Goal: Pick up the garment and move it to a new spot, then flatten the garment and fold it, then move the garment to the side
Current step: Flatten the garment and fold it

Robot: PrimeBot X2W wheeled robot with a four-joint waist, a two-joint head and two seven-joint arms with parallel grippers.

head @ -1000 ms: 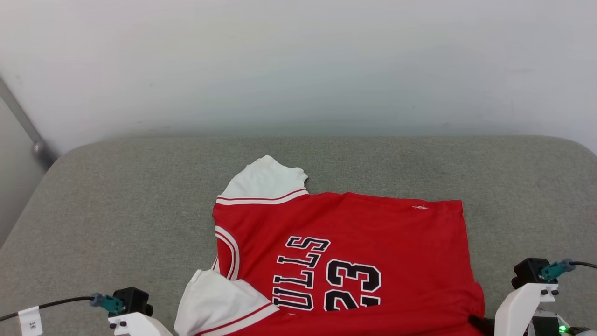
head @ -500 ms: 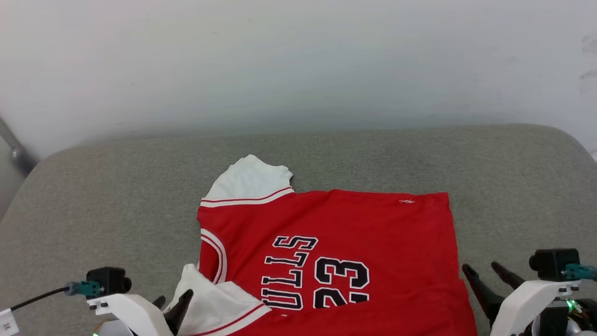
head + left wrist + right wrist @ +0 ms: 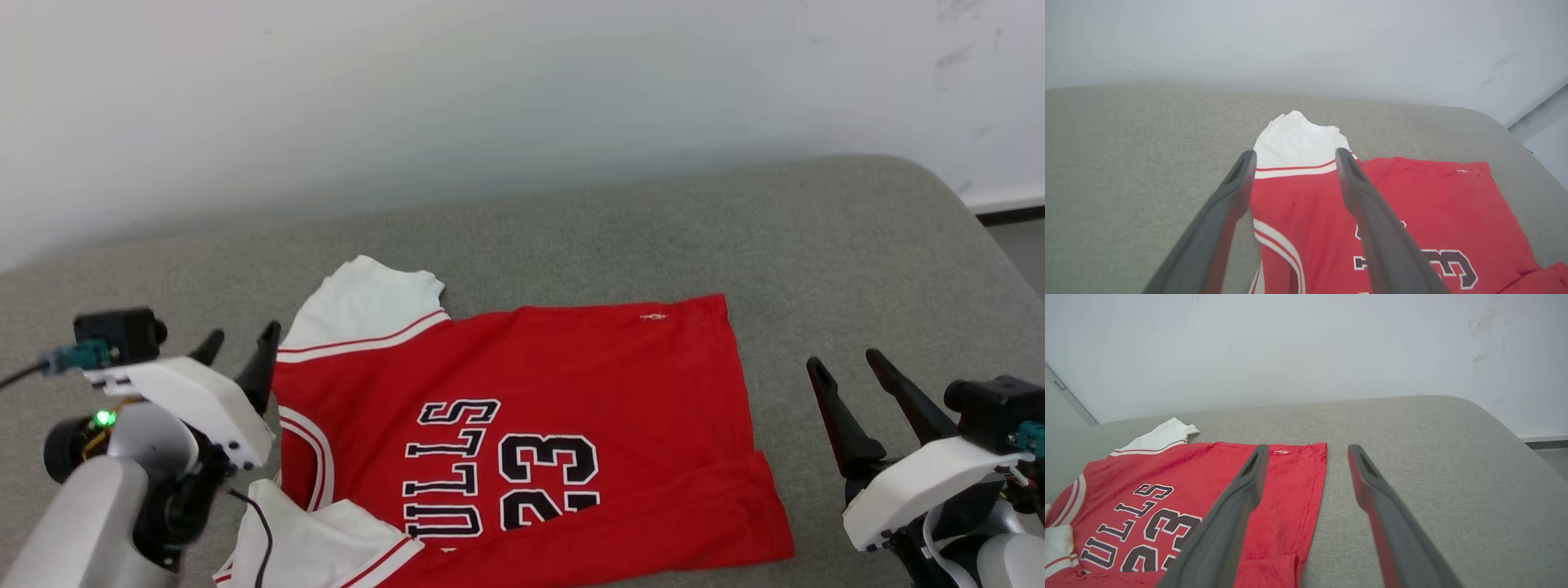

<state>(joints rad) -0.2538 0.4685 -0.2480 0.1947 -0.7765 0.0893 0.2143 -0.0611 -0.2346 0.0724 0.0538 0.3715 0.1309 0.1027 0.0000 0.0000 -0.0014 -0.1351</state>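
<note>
A pale wall [image 3: 490,98] stands behind a grey fabric-covered worktop [image 3: 653,220] with rounded corners; near the worktop's middle the garment [image 3: 571,376] lies printed side up with its near side folded over, collar toward the robot's left and hem toward its right; the near right corner of the hem shows a crease. The left gripper [image 3: 242,336] is beside the collar edge with its fingers apart and holding nothing; in the left wrist view those fingers [image 3: 1237,183] frame the far white sleeve [image 3: 1298,141] and its striped seam. The right gripper [image 3: 843,361] is over bare worktop beyond the hem, clear of the cloth, with its fingers likewise apart and empty. The black lettering [image 3: 506,474] reads sideways from the head view; a second white sleeve [image 3: 318,547] lies at the near left edge.
</note>
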